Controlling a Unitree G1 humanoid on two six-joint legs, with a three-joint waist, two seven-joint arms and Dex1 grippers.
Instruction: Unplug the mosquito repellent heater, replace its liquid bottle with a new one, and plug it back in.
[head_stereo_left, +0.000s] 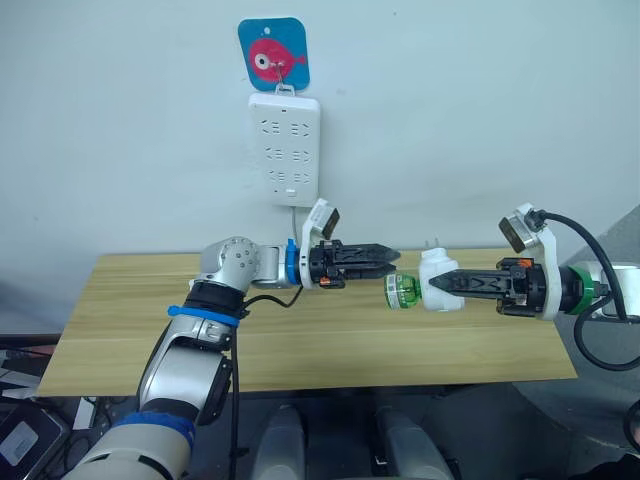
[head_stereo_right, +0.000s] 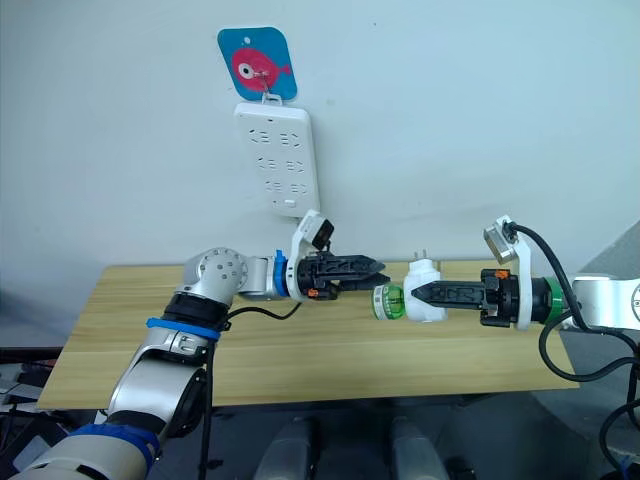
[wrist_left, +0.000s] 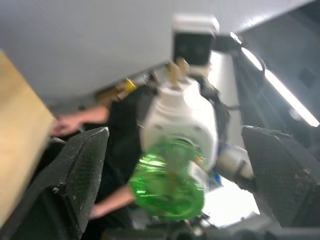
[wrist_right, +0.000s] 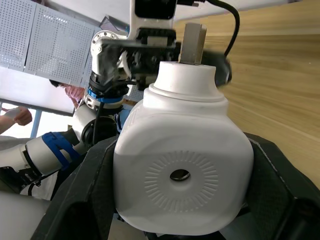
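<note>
The mosquito repellent heater (head_stereo_left: 441, 276), a small white rounded unit, hangs above the wooden table with its two metal prongs (head_stereo_left: 433, 243) pointing up. My right gripper (head_stereo_left: 447, 283) is shut on it from the right, and the fingers (wrist_right: 87, 195) flank its vented face (wrist_right: 181, 175). A green liquid bottle (head_stereo_left: 402, 291) sticks out of the heater toward my left arm. My left gripper (head_stereo_left: 393, 256) is open just left of and slightly above the bottle. In the left wrist view the bottle (wrist_left: 167, 182) sits between the spread fingers (wrist_left: 75, 175) without touching them.
A long white power strip (head_stereo_left: 285, 148) hangs on the wall under a blue hook plate with a pink fish (head_stereo_left: 273, 55). The wooden table (head_stereo_left: 300, 340) lies below both arms. A person's hand (wrist_left: 67, 124) shows in the background beyond the table.
</note>
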